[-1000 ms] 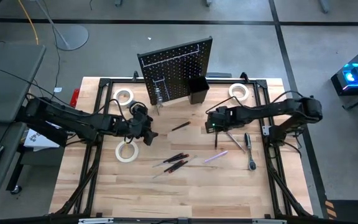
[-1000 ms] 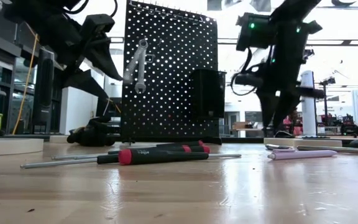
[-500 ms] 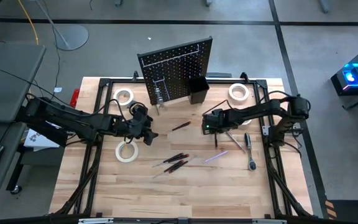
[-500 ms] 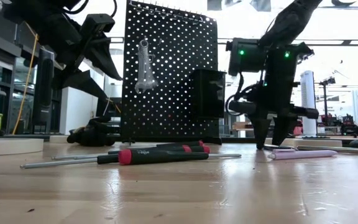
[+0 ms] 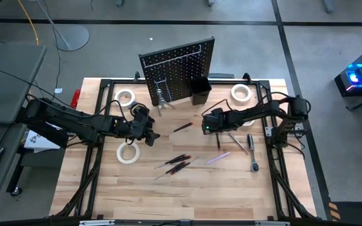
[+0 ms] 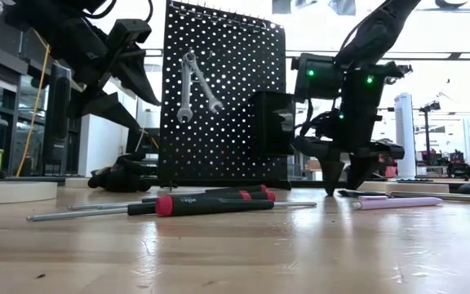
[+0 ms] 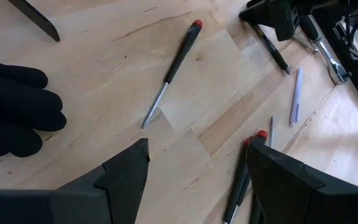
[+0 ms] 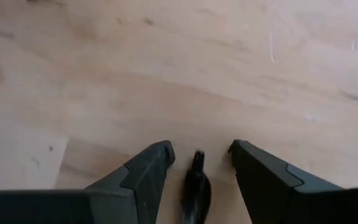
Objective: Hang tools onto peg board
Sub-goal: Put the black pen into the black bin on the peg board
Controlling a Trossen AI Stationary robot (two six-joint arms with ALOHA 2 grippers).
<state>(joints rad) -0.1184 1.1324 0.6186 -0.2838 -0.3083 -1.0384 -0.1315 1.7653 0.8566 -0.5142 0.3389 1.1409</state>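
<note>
Two wrenches (image 6: 192, 84) hang on the peg board (image 5: 178, 70), upper left of its face in the low view, one straight down, one tilted. Small black bin (image 5: 200, 91) sits on the board's front, right side.

My right gripper (image 8: 196, 160) is down at the table (image 5: 187, 188), just in front of the bin. Jaws part open, nothing gripped. Right wrist cam shows a dark tool tip (image 8: 196, 183) lying between the two fingers, pointing out past them, not touching either pad as far as I can tell. Can't say which tool it is from that view.

Left gripper (image 7: 194, 165) hovers over the table's left-centre, jaws wide, empty. Ahead of it in the left wrist cam: a slim screwdriver w/ red cap (image 7: 174, 68) flat on the wood, well clear of the fingers. A cluster of red-capped screwdrivers (image 5: 178, 162) lies mid-table.

Purple tool (image 5: 219, 158) lies right of centre, near the ratchet (image 5: 252, 154) and another dark-handled driver (image 5: 235, 141) on the right.

Four tape rolls: one by the board's left foot (image 5: 126, 97), one just below the left gripper (image 5: 128, 153), one at the back right (image 5: 241, 93), one partly under the right arm.
</note>
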